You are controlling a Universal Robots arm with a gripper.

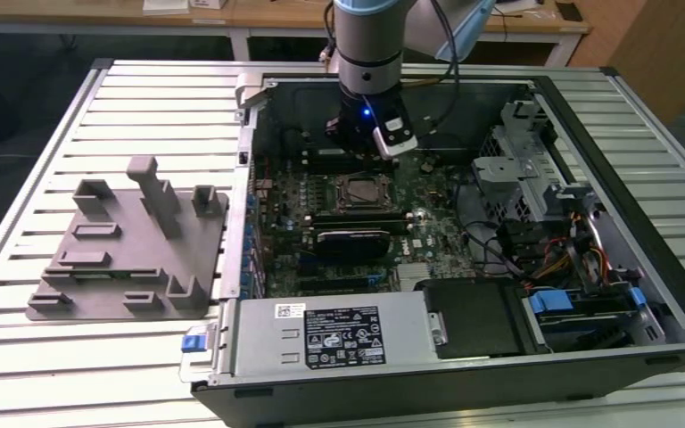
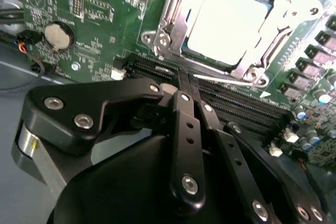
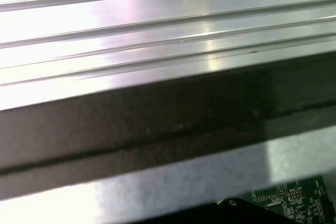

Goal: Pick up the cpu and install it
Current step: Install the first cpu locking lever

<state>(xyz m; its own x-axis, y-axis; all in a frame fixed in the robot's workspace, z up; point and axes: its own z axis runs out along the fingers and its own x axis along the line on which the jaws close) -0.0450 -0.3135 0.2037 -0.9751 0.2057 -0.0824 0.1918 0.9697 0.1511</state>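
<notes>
Below the tool (image 2: 184, 85): cpu (image 2: 226, 22) seated in motherboard socket (image 2: 173, 30).
Tool state: closed, empty.
Readable writing: none legible.

cpu (image 2: 226, 22): silvery-white | motherboard (image 2: 94, 9): green | pincer (image 2: 181, 95): black | fixture (image 1: 128, 245): grey

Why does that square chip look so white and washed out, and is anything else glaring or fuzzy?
In the second wrist view, light blows out the cpu in its socket, and the gripper linkage up close looks soft. In the first wrist view, the ribbed metal table glares white. In the exterior view, lighting is even, though the computer case interior sits darker.
</notes>
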